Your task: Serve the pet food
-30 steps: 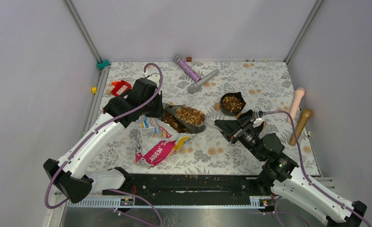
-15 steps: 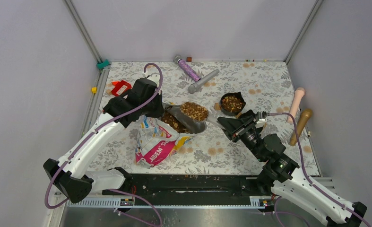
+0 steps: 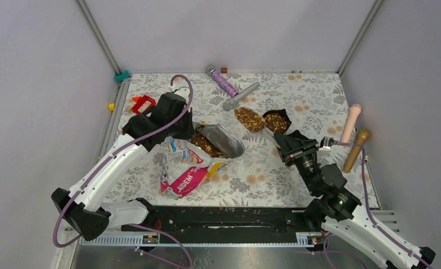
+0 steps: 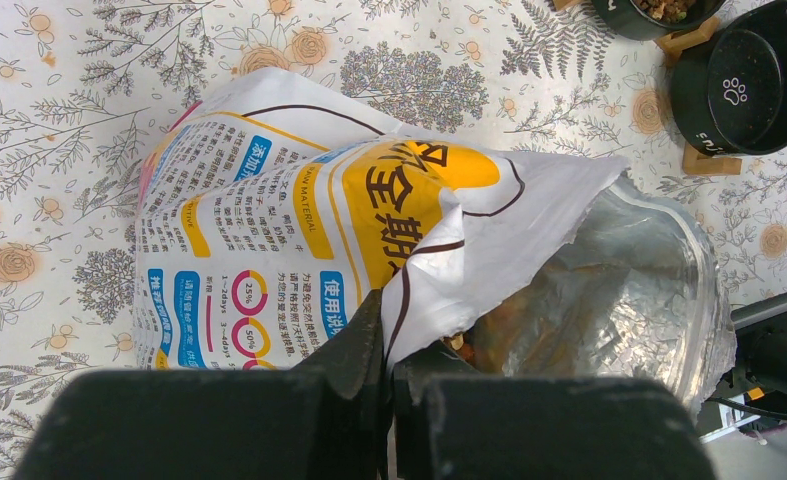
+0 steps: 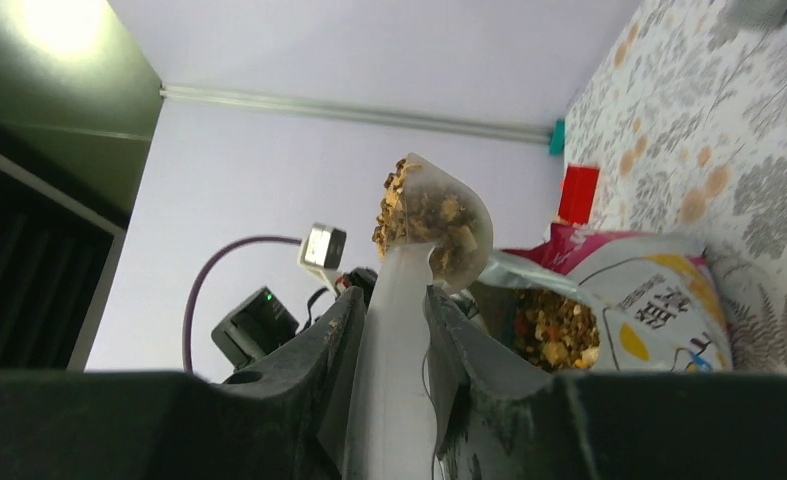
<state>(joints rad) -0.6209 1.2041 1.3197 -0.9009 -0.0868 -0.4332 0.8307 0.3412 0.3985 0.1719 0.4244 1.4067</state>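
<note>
Two pincers hold fast: left pincer [image 4: 387, 335] nips the torn rim of the white-and-pink foil bag [image 4: 269, 220]; right pincer [image 5: 394, 300] grips a translucent plastic scoop [image 5: 409, 255] heaped with brown pet food [image 3: 249, 119], just beside the round black bowl [image 3: 275, 121].

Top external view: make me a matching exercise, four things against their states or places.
1 scoop
2 bag
3 black bowl
4 red block

A by the far left corner of the mat
B pinched at its mouth by the left gripper
C heaped with pet food, in the right gripper
D standing on the mat, partly filled

Pairs: 1-C, 2-B, 3-D, 4-A
</note>
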